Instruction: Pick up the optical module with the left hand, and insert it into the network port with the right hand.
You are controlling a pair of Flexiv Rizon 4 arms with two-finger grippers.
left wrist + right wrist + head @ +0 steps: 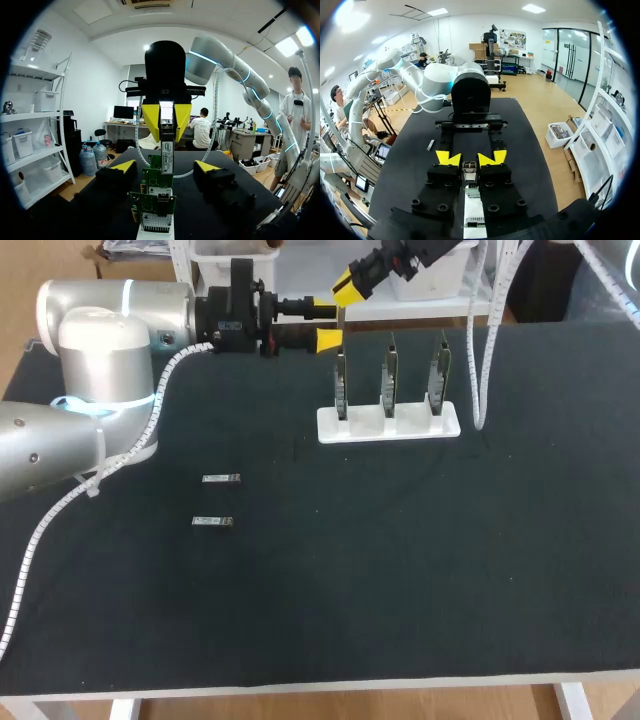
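The left arm (95, 370), a thick silver tube with a white ribbed cable wound along it, comes in over the table (320, 590) and lies level. Its black left end effector (325, 325) points sideways at the row of cards (388, 380). Its fingers stand wide apart and hold nothing. In the left wrist view the left end effector (165, 167) has one yellow wedge tip on each side of the row.

The right arm comes down from the far right corner, tilted. The right end effector (347, 295) is clamped on the module (340, 325), a thin flat metal bar that hangs straight down. In the right wrist view the right end effector (470, 159) has both yellow tips pressed against the module (470, 171) from two sides. In the left wrist view the right end effector (167, 119) points down and the module (167, 147) bears a white label. Its lower end is still above the left card (341, 390), with a gap between them; it is not seated.

The three cards are green boards with metal cages, upright in a white slotted base (388, 424). The table has a matte black, felt-like top. Two spare modules (220, 479), small and silvery, lie flat on it, well apart from the base.
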